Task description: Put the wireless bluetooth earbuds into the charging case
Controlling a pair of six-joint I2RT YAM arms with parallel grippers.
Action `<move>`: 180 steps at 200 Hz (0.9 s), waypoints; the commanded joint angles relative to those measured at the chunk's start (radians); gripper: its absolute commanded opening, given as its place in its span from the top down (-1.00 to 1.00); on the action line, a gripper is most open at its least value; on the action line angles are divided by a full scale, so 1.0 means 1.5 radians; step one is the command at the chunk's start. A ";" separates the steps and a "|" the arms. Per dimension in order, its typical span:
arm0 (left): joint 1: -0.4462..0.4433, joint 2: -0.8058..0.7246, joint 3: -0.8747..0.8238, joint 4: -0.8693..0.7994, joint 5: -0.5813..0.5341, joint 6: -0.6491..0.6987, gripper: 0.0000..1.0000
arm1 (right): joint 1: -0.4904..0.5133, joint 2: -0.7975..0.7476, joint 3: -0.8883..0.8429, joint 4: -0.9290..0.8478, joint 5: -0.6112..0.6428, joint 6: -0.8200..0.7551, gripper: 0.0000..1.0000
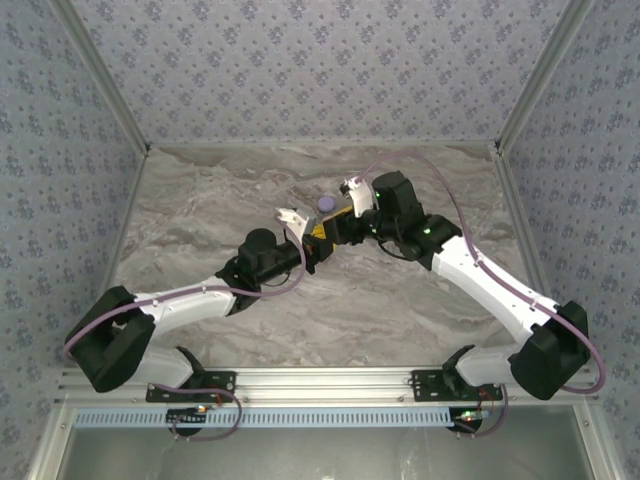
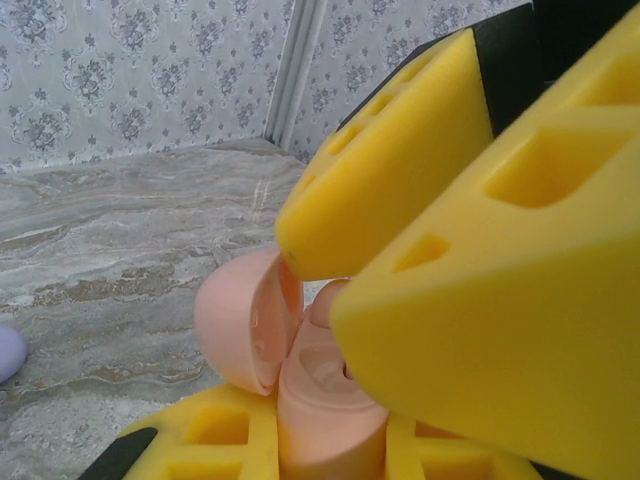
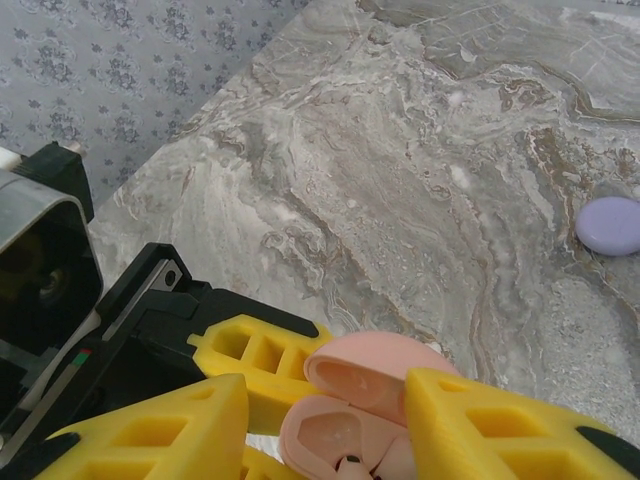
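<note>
A pale pink charging case (image 2: 320, 415) stands upright with its lid (image 2: 235, 320) swung open to the left. My left gripper (image 2: 330, 445) is shut on the case's base, a yellow finger on each side. My right gripper (image 3: 328, 400) hovers just over the open case (image 3: 320, 432) with its yellow jaws apart and nothing pinched between them. A pale pink earbud (image 3: 348, 468) sits at the mouth of the case's base; the same earbud (image 2: 322, 300) peeks out beside the right gripper's finger (image 2: 480, 330). From above, both grippers (image 1: 318, 240) (image 1: 345, 228) meet mid-table.
A round purple disc (image 1: 325, 204) lies on the marble table (image 1: 220, 210) just beyond the grippers, and it also lies to the upper right in the right wrist view (image 3: 610, 225). Patterned walls (image 1: 60, 150) close in the table on three sides.
</note>
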 commanded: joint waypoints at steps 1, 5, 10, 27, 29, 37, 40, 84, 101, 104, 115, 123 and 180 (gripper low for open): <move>-0.005 -0.029 0.008 0.012 -0.007 0.020 0.72 | 0.003 -0.031 0.018 -0.017 0.027 0.005 0.05; -0.005 -0.031 0.007 0.009 -0.008 0.022 0.72 | 0.003 -0.033 0.016 -0.017 0.033 0.006 0.05; -0.005 -0.032 0.007 0.007 -0.012 0.024 0.72 | 0.003 -0.037 0.015 -0.018 0.040 0.007 0.05; -0.005 -0.039 0.005 -0.003 -0.022 0.032 0.72 | 0.001 -0.052 0.009 -0.024 0.065 0.009 0.05; -0.004 -0.040 0.005 -0.006 -0.022 0.033 0.73 | 0.000 -0.052 0.008 -0.026 0.069 0.010 0.05; -0.005 -0.043 0.005 -0.012 -0.026 0.037 0.73 | -0.003 -0.058 0.008 -0.030 0.080 0.015 0.05; -0.004 -0.044 0.005 -0.014 -0.028 0.037 0.73 | -0.004 -0.061 0.006 -0.032 0.083 0.017 0.05; -0.006 -0.061 -0.002 -0.023 -0.049 0.046 0.73 | -0.027 -0.069 -0.005 -0.057 0.087 0.024 0.18; -0.005 -0.068 -0.003 -0.023 -0.051 0.046 0.73 | -0.037 -0.069 -0.012 -0.062 0.070 0.024 0.36; -0.005 -0.069 -0.004 -0.022 -0.051 0.046 0.73 | -0.038 -0.069 -0.012 -0.063 0.065 0.024 0.39; -0.006 -0.073 -0.004 -0.021 -0.049 0.045 0.73 | -0.043 -0.069 -0.017 -0.063 0.050 0.022 0.49; -0.005 -0.075 -0.004 -0.020 -0.047 0.045 0.73 | -0.046 -0.069 -0.020 -0.063 0.038 0.019 0.52; -0.005 -0.076 0.001 -0.018 -0.031 0.044 0.73 | -0.048 -0.072 -0.033 -0.030 -0.052 0.009 0.61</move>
